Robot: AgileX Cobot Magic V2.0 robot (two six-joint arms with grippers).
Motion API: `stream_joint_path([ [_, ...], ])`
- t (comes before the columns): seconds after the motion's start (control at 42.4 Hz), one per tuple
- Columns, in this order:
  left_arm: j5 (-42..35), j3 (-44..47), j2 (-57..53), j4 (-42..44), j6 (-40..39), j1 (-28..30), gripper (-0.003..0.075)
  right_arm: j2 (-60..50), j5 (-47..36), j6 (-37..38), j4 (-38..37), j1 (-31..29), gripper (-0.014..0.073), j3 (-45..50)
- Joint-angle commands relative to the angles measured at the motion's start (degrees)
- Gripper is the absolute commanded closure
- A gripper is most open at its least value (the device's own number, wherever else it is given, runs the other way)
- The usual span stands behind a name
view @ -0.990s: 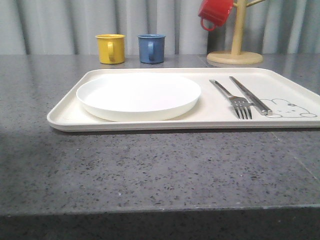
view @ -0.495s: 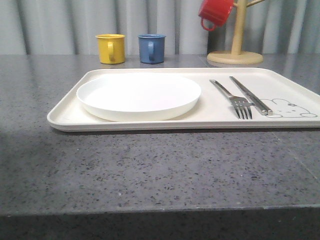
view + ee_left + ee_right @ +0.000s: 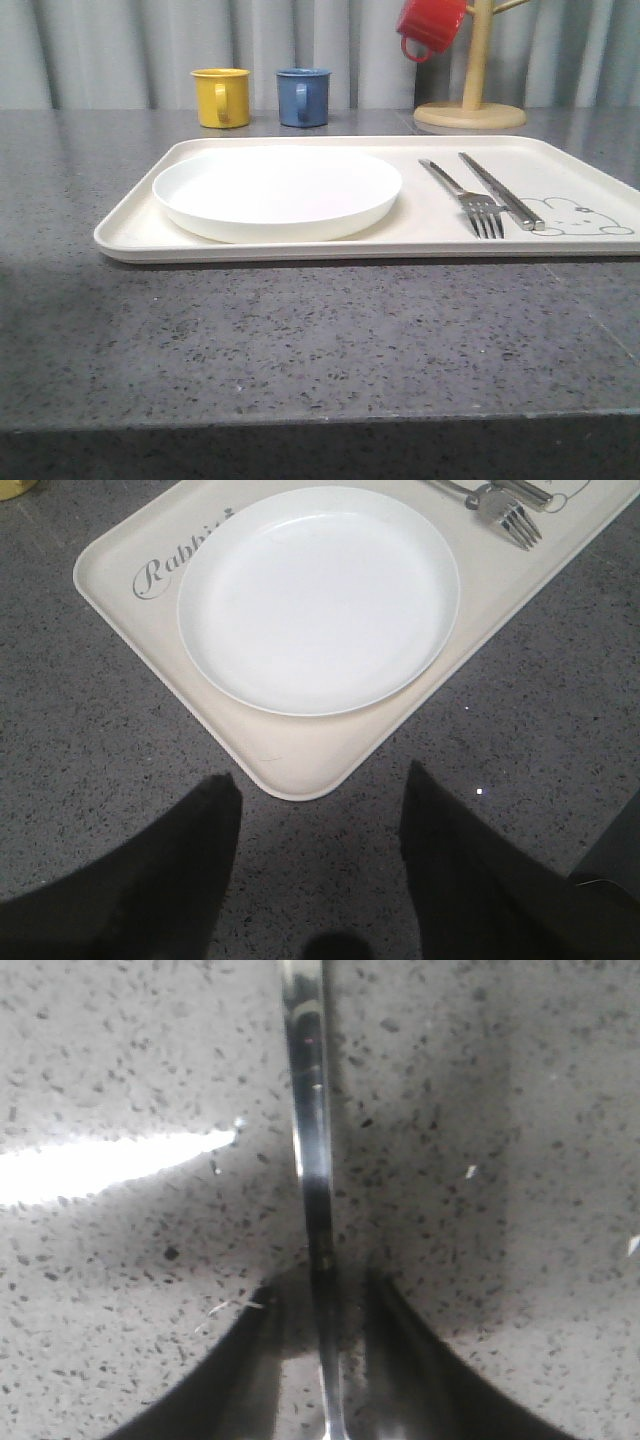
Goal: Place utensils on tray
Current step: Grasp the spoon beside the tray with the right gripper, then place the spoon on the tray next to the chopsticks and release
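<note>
1. A dark grey speckled stone countertop (image 3: 300,350) fills the lower half of the front view, with pale pleated curtains (image 3: 120,50) behind it.
2. In mid-frame the cream tray (image 3: 130,235) lies flat on the countertop. The round white plate (image 3: 277,192) sits on its left part; to the right of the plate lie the fork (image 3: 465,198) and, just beside it, the knife (image 3: 498,190), with the tines toward the camera. A bunny drawing marks the tray's right end.
3. Beyond the tray, at upper left, stand a yellow mug (image 3: 221,97) and a blue mug (image 3: 303,96); at upper right a red mug (image 3: 431,27) hangs on a wooden mug tree (image 3: 471,100).
4. In the left wrist view the left gripper (image 3: 320,810) hangs over bare countertop just off the tray's corner, its dark fingers (image 3: 215,830) spread wide and holding nothing.
5. In the right wrist view the right gripper (image 3: 322,1305) has its fingers drawn narrow around a slim shiny utensil handle (image 3: 310,1140) lying on the speckled surface; whether they press it I cannot tell.
</note>
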Motion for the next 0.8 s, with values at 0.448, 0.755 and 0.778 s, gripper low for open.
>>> stream_joint_path([
  [0.448,-3.9,-1.4,-0.7,0.1,-0.7,-0.4,0.0352,-3.3,6.6,-0.7,2.1,0.2,0.0619,-1.2],
  [0.755,-3.9,-1.4,-0.7,0.1,-0.7,-0.4,0.0352,-10.9,6.6,-0.7,5.3,12.2,0.0619,-1.2],
  [0.778,-3.9,-1.4,-0.7,0.1,-0.7,-0.4,0.0352,-11.3,6.6,-0.7,5.6,13.0,0.0619,-1.2],
])
